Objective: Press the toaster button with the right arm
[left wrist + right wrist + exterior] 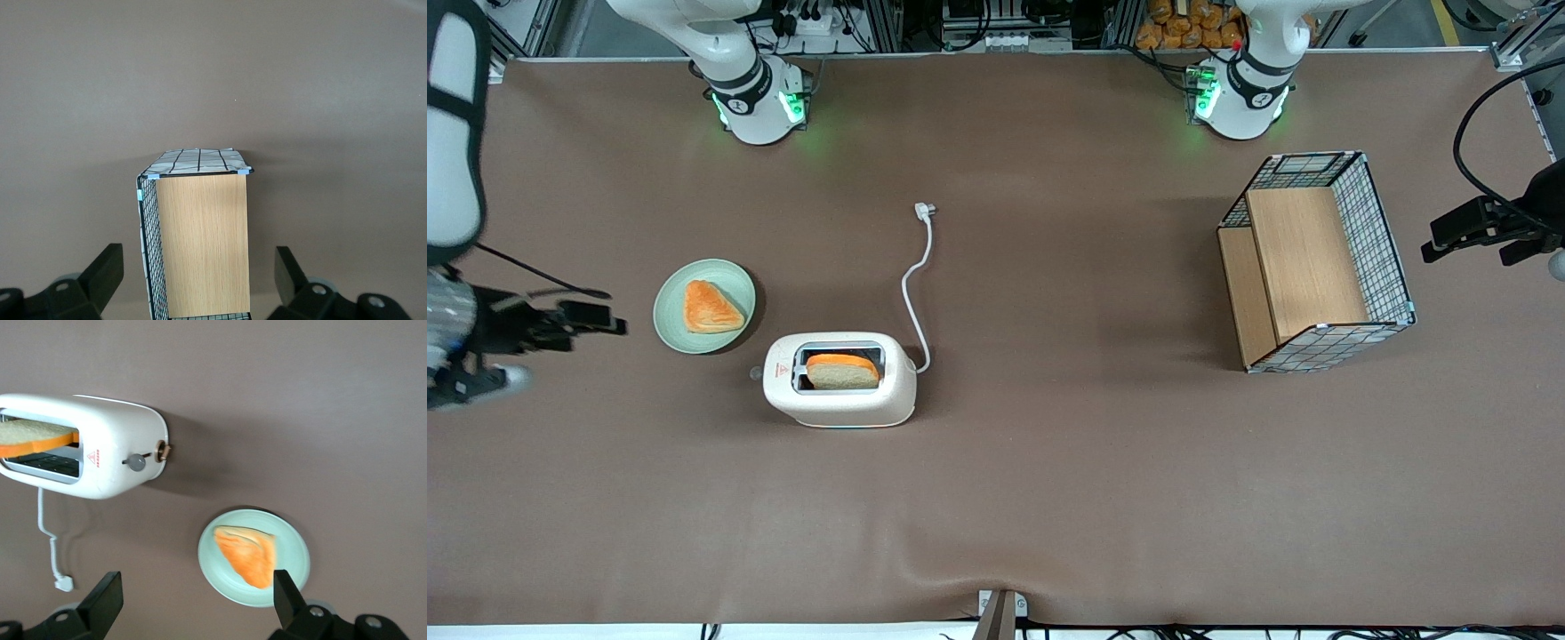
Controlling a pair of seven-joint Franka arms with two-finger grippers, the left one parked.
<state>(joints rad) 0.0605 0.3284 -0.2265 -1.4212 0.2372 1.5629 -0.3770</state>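
The cream-white toaster (pixel 840 380) stands on the brown table with a bread slice (pixel 842 371) in its slot; it also shows in the right wrist view (pixel 100 453). The toaster button (pixel 137 462) is a small grey knob on the narrow end by the red triangle mark, faintly visible in the front view (pixel 755 373). My right gripper (pixel 605 318) hangs open and empty above the table toward the working arm's end, beside the plate and well apart from the toaster. In the wrist view the gripper (pixel 195 590) has its fingers spread wide.
A pale green plate (pixel 676 333) with a toast wedge (pixel 710 308) lies between gripper and toaster, also in the wrist view (pixel 293 547). The white cord ends in a plug (pixel 924 210). A wire basket with wooden shelves (pixel 1316 262) stands toward the parked arm's end.
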